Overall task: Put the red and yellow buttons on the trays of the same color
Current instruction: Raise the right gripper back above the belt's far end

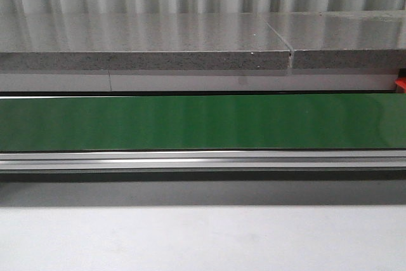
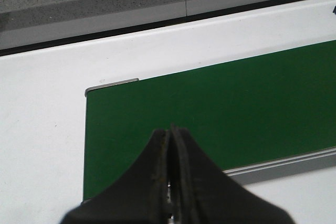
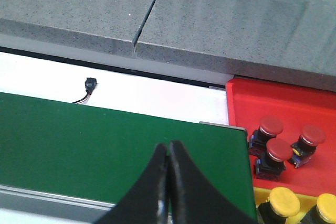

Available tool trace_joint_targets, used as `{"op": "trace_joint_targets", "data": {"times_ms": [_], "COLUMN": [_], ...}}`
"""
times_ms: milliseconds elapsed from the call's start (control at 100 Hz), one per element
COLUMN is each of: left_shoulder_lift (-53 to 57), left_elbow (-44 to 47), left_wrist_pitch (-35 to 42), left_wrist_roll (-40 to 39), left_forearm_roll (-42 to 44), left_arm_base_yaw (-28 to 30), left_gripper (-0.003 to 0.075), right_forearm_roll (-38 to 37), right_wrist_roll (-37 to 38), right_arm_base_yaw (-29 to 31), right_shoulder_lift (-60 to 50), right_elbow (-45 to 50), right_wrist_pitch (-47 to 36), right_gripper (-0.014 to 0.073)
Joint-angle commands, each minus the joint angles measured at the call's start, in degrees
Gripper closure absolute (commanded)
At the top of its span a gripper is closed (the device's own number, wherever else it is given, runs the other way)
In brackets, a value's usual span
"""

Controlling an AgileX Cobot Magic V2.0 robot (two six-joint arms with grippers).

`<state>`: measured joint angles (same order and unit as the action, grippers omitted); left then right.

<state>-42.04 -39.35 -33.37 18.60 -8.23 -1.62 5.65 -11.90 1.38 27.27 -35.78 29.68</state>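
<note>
Front view: green conveyor belt [image 1: 190,122] runs across the frame, w/ a grey speckled slab [image 1: 146,49] behind it and a silver rail [image 1: 203,158] along its near edge. A sliver of the red tray [image 1: 401,85] shows at the far right edge. No arms or buttons visible here.

Left wrist view: left gripper [image 2: 169,135] is pressed shut, fingers together, nothing between them. It hangs over the belt's end, near the corner where green meets the white table [image 2: 42,145]. No buttons or trays in this view.

Right wrist view: right gripper [image 3: 168,150] also closed tight, empty, over the belt. The red tray sits just past the belt's end, holding 3 red buttons [image 3: 276,150] clustered together, apart from the gripper tips. 2 yellow buttons [image 3: 283,200] sit just beside them on a yellow tray [image 3: 257,192], mostly cut off by the frame. A small black connector [image 3: 90,84] w/ wires lies on the white surface beyond the belt.
</note>
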Motion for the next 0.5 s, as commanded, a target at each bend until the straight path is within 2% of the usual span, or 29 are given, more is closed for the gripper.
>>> {"op": "trace_joint_targets", "data": {"times_ms": [0,260,330,410,490], "left_shoulder_lift": [0.2,0.2,0.2,-0.7,-2.4], "left_elbow": [-1.6,-1.7,-1.9,-3.0,-4.2], "left_wrist_pitch": [4.2,8.2,8.7,6.0,2.4], "left_wrist_roll": [-0.6,-0.6,-3.2,-7.7,-8.0], "left_forearm_roll": [-0.7,0.8,0.8,0.8,0.8], "left_arm_base_yaw": [-0.4,-0.4,0.5,2.9,6.1], "left_gripper": [0.0741,0.0741,0.0741,0.0741,0.0741], "right_forearm_roll": [-0.5,-0.5,-0.5,-0.5,-0.5], "right_wrist_roll": [-0.5,-0.5,-0.5,-0.5,-0.5], "right_arm_base_yaw": [0.0,0.0,0.0,0.0,0.0], "right_shoulder_lift": [-1.4,-1.7,-1.7,-1.7,-1.7], "right_elbow": [-0.9,-0.8,-0.8,-0.8,-0.8], "right_wrist_pitch": [-3.4,-2.7,-2.7,-2.7,-2.7], "right_gripper": [0.0662,0.0662,0.0662,0.0662,0.0662]}}
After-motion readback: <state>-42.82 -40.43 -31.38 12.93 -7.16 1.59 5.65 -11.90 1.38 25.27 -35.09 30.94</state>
